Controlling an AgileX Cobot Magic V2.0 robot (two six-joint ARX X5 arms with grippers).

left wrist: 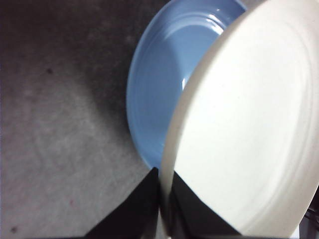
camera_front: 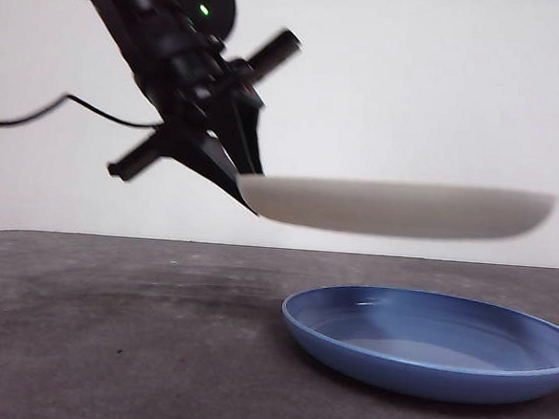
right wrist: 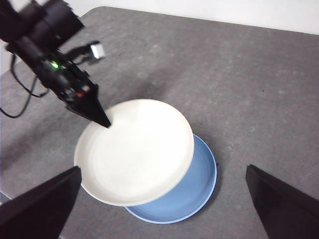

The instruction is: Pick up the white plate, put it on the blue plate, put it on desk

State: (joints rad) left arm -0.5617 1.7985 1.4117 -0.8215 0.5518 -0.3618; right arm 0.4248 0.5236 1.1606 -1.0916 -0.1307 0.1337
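Observation:
My left gripper point(camera_front: 244, 190) is shut on the rim of the white plate point(camera_front: 399, 208) and holds it level in the air, above the blue plate point(camera_front: 433, 343). The two plates are apart. In the left wrist view the jaws pinch the white plate's point(left wrist: 244, 134) edge, with the blue plate point(left wrist: 164, 84) on the desk point(left wrist: 55, 124) behind it. The right wrist view looks down on the left gripper point(right wrist: 103, 121), the white plate point(right wrist: 134, 152) and the blue plate point(right wrist: 197, 191) partly hidden under it. My right gripper point(right wrist: 162, 211) is open, high above the desk.
The dark grey-brown desk point(camera_front: 108, 332) stretches to the left of the blue plate. A black cable point(camera_front: 37, 116) trails from the left arm. The desk's far edge point(right wrist: 209, 20) meets a white wall.

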